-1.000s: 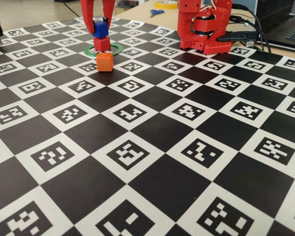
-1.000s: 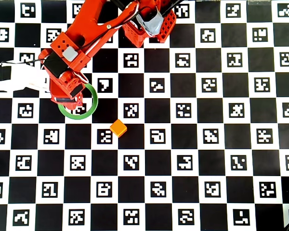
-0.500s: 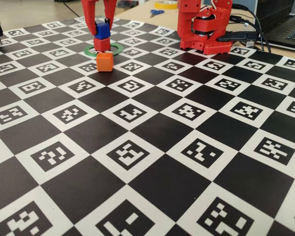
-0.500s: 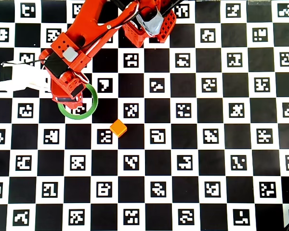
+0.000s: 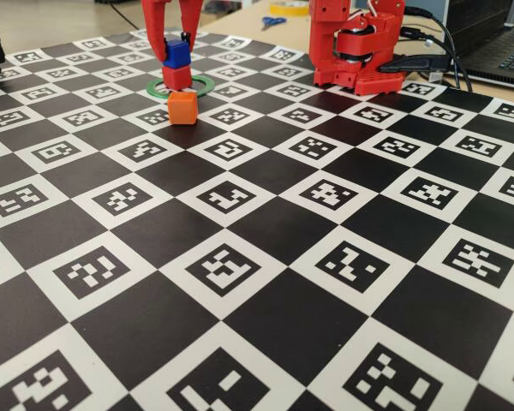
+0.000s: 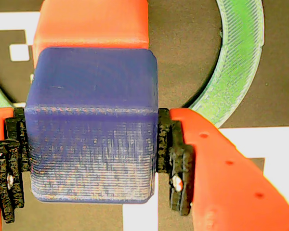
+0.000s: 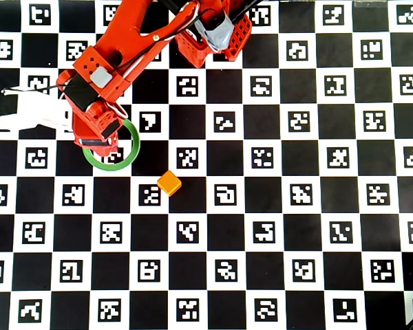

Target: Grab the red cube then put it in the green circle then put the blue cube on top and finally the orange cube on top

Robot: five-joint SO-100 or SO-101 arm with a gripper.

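Observation:
In the fixed view the blue cube (image 5: 177, 54) sits on the red cube (image 5: 177, 77), which stands inside the green circle (image 5: 202, 84). My gripper (image 5: 176, 50) comes down from above, a red finger on each side of the blue cube. In the wrist view both black pads (image 6: 176, 154) press against the blue cube (image 6: 91, 125); the red cube (image 6: 91, 24) shows beneath it and the green circle (image 6: 238, 57) to the right. The orange cube (image 5: 182, 108) stands free just in front of the ring. Overhead, my gripper (image 7: 100, 137) hides both stacked cubes; the orange cube (image 7: 168, 182) lies lower right of the green circle (image 7: 129, 152).
The arm's red base (image 5: 355, 51) stands at the back right, with cables and a laptop (image 5: 505, 43) beyond it. Scissors (image 5: 272, 21) lie off the board at the back. A white object (image 7: 27, 113) lies left of the gripper overhead. The checkered marker board (image 5: 265, 257) stretches forward.
The blue cube has come down slightly and straightened on top of the red cube, still between the fingers. The orange cube has not moved.

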